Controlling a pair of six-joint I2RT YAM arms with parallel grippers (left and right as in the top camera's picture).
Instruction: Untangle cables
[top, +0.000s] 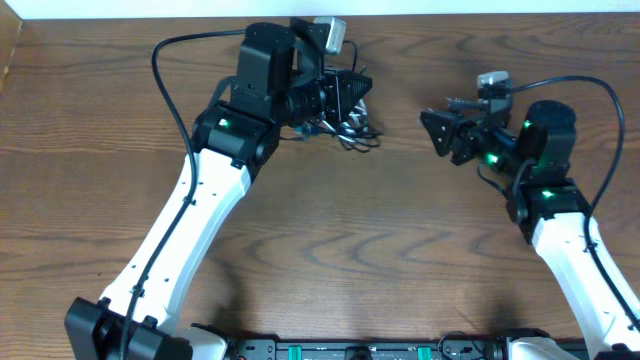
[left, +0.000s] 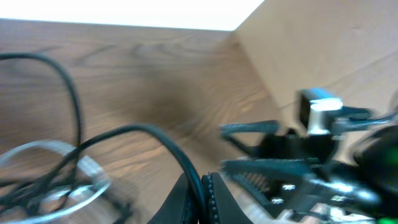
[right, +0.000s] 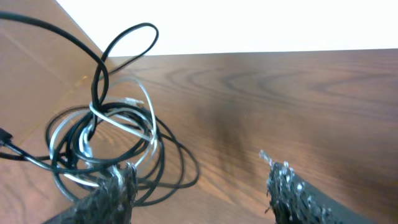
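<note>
A tangle of the thin black cable (top: 355, 135) and the white cable (top: 345, 127) hangs in the air over the wooden table at the back centre, partly under my left gripper (top: 352, 97). In the left wrist view my left gripper (left: 205, 193) is shut on a strand of the black cable (left: 158, 138), with the white cable (left: 43, 152) looped at lower left. My right gripper (top: 437, 128) is open and empty, to the right of the tangle. In the right wrist view its fingers (right: 199, 183) frame the black cable (right: 121, 43) and white cable (right: 140, 106) coils at left.
A thick black robot wire (top: 170, 75) arcs beside the left arm, another (top: 590, 90) over the right arm. A cardboard wall (left: 323, 50) stands along the table's edge. Bare wood table (top: 330, 230) lies in front of the tangle.
</note>
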